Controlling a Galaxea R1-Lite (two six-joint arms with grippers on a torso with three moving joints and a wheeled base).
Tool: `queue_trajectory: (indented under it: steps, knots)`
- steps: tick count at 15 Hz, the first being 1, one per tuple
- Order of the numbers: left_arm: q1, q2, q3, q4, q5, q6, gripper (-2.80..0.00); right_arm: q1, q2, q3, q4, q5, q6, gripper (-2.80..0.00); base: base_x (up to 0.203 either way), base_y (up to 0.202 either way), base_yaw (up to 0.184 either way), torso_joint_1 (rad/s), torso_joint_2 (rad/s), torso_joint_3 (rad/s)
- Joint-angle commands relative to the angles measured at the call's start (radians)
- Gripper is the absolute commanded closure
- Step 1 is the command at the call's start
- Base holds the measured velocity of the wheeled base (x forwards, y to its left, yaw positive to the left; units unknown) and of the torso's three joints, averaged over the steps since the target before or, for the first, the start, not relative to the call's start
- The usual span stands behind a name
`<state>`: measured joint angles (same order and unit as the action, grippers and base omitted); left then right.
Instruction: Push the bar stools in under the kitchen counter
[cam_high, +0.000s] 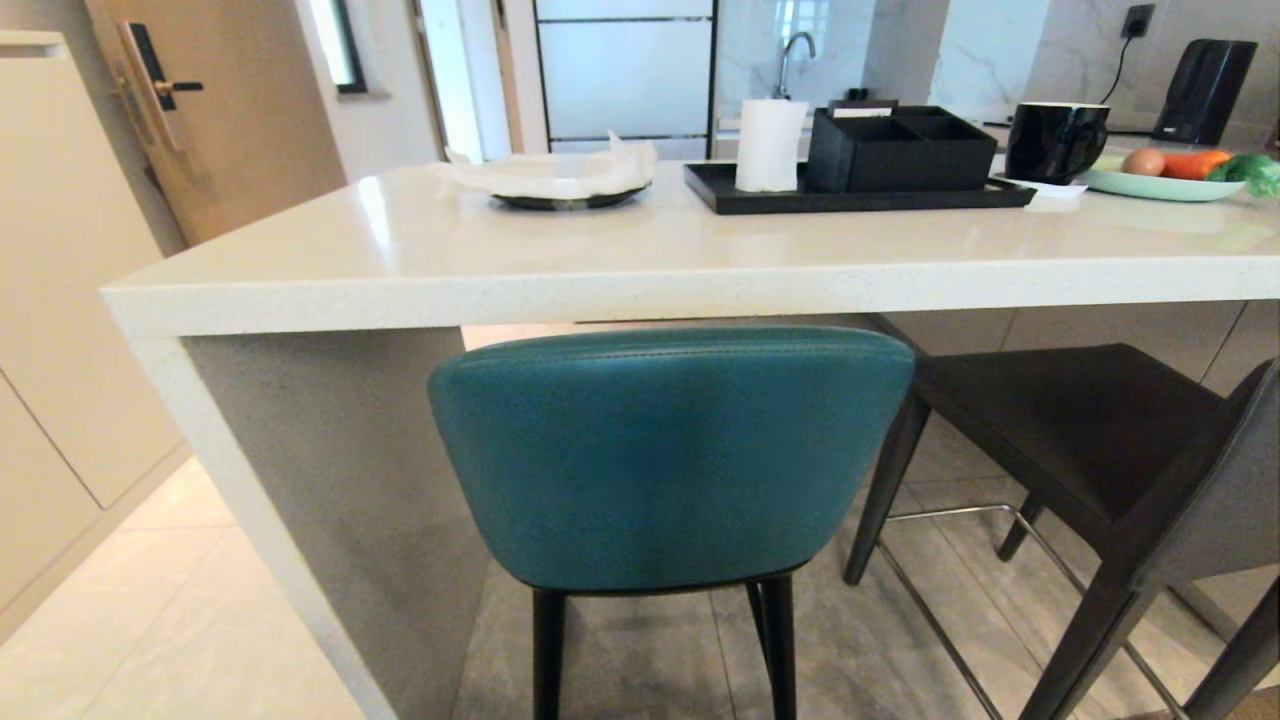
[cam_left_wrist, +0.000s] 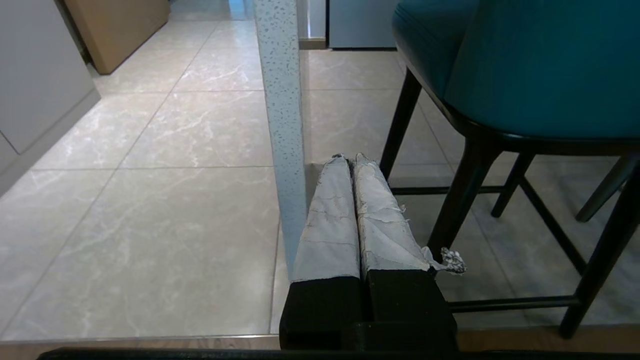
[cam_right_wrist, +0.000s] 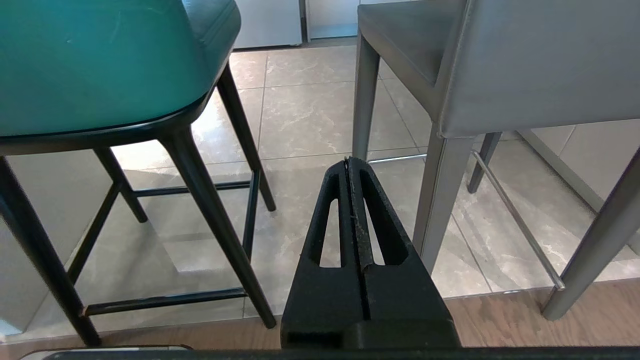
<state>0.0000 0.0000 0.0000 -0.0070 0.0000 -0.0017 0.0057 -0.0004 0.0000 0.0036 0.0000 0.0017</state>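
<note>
Both hands closed and empty, low before the stools: we see the left hand (cam_left_wrist: 350, 159) with the teal stool (cam_left_wrist: 525, 70) at two o'clock, the right hand (cam_right_wrist: 350, 162) between teal and grey stool (cam_right_wrist: 525, 65). Both stools stand partly outside the desk (cam_high: 640, 275) at twelve o'clock.

We see the glossy off-white desk (cam_high: 640, 250) carrying a plate w/ crumpled white paper (cam_high: 560, 178), a black tray (cam_high: 860, 195) w/ paper roll (cam_high: 770, 145) & black box (cam_high: 900, 148), a black mug (cam_high: 1055, 140), a green veg plate (cam_high: 1165, 183). Both stools stand on grey tile floor (cam_left_wrist: 150, 200).
</note>
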Motion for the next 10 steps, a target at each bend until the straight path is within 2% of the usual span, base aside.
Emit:
queue_trajectory:
  steps: [1,8,10]
  knots:
    - [0.0,0.002,0.0,-0.001,0.0,-0.003,0.0,0.0,0.002,0.002,-0.001,-0.002,0.002,0.0,0.0,0.0,0.0,0.0,0.0,0.0]
    - [-0.002,0.003,0.0,-0.001,0.0,-0.006,0.0,0.0,0.002,0.002,-0.001,-0.003,0.004,0.0,0.0,0.0,0.0,0.0,0.0,0.0]
    - [-0.002,0.002,0.0,-0.001,0.0,-0.006,0.0,0.0,0.002,0.002,-0.001,-0.003,0.004,0.0,-0.162,0.0,-0.001,0.005,0.01,-0.001]
